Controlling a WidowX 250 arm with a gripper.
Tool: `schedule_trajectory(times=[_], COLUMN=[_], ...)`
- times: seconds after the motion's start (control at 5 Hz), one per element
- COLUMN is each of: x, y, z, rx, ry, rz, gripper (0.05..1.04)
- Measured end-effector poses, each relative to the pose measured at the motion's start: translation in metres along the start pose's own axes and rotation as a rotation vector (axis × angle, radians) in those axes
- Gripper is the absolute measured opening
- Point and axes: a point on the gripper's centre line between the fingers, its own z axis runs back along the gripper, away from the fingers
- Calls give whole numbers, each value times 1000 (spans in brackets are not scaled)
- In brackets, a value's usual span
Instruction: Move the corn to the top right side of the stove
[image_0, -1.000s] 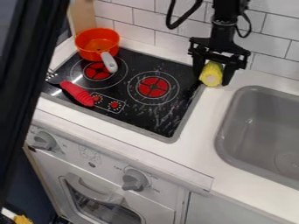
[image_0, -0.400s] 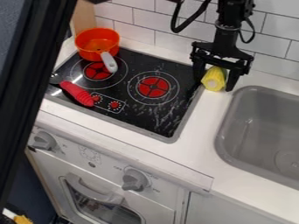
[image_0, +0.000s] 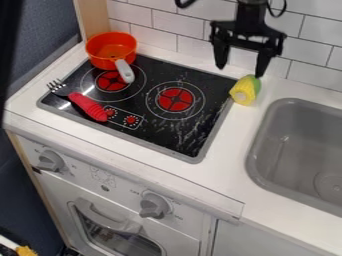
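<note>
The gripper (image_0: 240, 70) had risen off the toy corn cob (image_0: 245, 91), its 2 fingers parted and holding nothing, so the placement looked essentially done. The cob lay by the upper right corner of the stove (image_0: 184, 140), at its edge beside the white counter (image_0: 230, 142). The black arm (image_0: 251, 11) hung from the top edge, fingertips pointing down near the cob.

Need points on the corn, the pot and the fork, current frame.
Corn (image_0: 245, 91): camera view, middle of its yellow body.
Pot (image_0: 103, 60): camera view, orange outer wall.
Fork (image_0: 87, 106): camera view, red handle.
</note>
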Motion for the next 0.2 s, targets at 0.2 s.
schedule_trajectory(times=[0.2], x=[-5], y=[4], z=[19], rx=[15], ry=[-50], rz=[-33], gripper=[1001])
